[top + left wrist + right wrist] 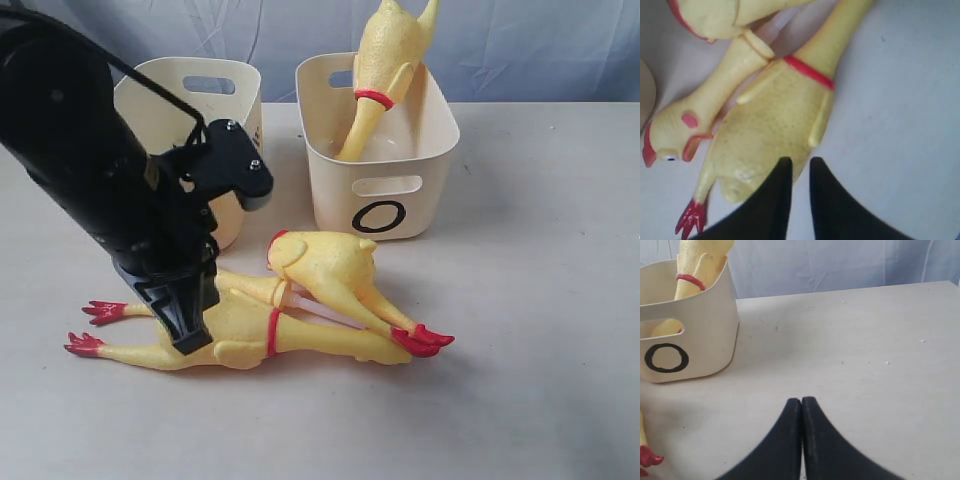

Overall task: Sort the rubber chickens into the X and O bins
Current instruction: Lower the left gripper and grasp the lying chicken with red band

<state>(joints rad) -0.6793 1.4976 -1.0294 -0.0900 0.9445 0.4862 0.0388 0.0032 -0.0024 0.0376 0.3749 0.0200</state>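
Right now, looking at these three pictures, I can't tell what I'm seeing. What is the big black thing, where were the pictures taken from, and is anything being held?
The black thing is one of a robot's two arms, ending in the left gripper, a two-fingered claw. One picture comes from a camera standing off the arms; the other two come from small cameras on each wrist, looking down past the fingers.

On the table lie rubber chickens in a pile: a large chicken with a red neck band, a smaller chicken resting across it, and another smaller one alongside. Behind stand two cream bins. The O bin already holds another large chicken, head down.

Nothing is held. The left gripper hovers at the large chicken's body, its fingers slightly apart. The right gripper is shut over bare table.
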